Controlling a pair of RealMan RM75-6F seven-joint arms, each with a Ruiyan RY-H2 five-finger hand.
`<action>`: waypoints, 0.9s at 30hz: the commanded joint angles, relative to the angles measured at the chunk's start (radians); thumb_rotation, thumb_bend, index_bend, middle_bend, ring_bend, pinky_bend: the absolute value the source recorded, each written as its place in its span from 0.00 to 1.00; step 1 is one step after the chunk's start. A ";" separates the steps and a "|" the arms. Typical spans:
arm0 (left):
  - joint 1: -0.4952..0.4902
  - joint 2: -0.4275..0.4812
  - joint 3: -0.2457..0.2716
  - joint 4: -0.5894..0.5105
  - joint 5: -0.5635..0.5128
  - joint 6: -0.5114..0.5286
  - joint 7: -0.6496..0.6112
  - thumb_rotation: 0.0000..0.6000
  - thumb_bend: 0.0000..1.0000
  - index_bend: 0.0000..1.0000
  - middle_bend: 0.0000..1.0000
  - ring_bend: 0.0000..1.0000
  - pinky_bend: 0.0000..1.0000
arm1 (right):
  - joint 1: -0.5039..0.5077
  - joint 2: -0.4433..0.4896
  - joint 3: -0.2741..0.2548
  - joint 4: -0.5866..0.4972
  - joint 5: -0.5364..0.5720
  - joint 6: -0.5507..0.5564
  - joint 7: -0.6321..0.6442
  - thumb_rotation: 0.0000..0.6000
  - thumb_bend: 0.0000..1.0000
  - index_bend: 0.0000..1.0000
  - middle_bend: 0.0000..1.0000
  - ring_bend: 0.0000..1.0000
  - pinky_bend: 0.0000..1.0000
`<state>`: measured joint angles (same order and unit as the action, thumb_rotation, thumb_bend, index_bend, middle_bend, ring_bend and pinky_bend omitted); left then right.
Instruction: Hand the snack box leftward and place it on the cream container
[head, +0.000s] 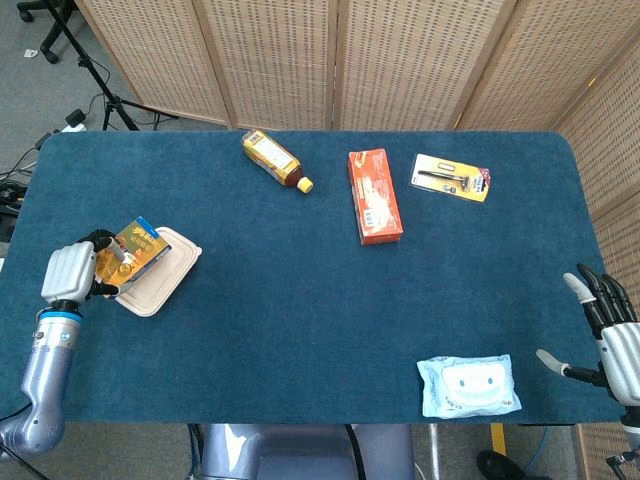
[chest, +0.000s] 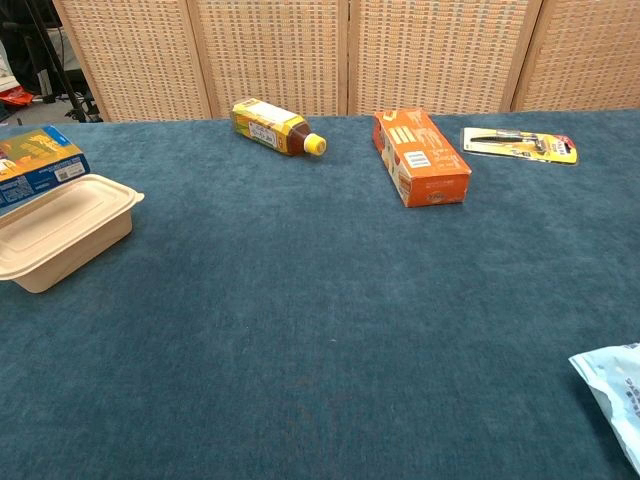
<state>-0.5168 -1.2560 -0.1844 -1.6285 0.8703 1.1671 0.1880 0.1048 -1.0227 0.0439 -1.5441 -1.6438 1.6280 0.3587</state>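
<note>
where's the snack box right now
In the head view, the snack box is at the table's far left, held by the left hand over the cream container's left end.

At the lower left of the head view, the left hand (head: 70, 272) has a pale grey ribbed back and black fingers, joined by a bright blue wrist ring to a glossy silver-grey forearm. At the lower right, the right hand (head: 612, 340) shows grey and black fingers.
</note>
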 joint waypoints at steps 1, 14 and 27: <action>-0.024 -0.062 -0.013 0.044 -0.074 -0.045 0.048 1.00 0.27 0.57 0.57 0.47 0.52 | 0.000 0.004 0.002 0.002 0.006 -0.005 0.014 1.00 0.00 0.00 0.00 0.00 0.00; -0.003 -0.061 -0.017 0.045 0.008 -0.114 -0.068 1.00 0.00 0.00 0.00 0.00 0.01 | 0.000 0.016 -0.002 -0.008 0.006 -0.025 0.023 1.00 0.00 0.00 0.00 0.00 0.00; 0.157 0.098 -0.022 -0.103 0.189 0.088 -0.251 1.00 0.00 0.00 0.00 0.00 0.00 | -0.002 0.020 -0.003 -0.015 0.000 -0.027 0.021 1.00 0.00 0.00 0.00 0.00 0.00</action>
<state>-0.4015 -1.1915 -0.2075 -1.6988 1.0168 1.1989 -0.0347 0.1029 -1.0026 0.0414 -1.5588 -1.6434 1.6003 0.3801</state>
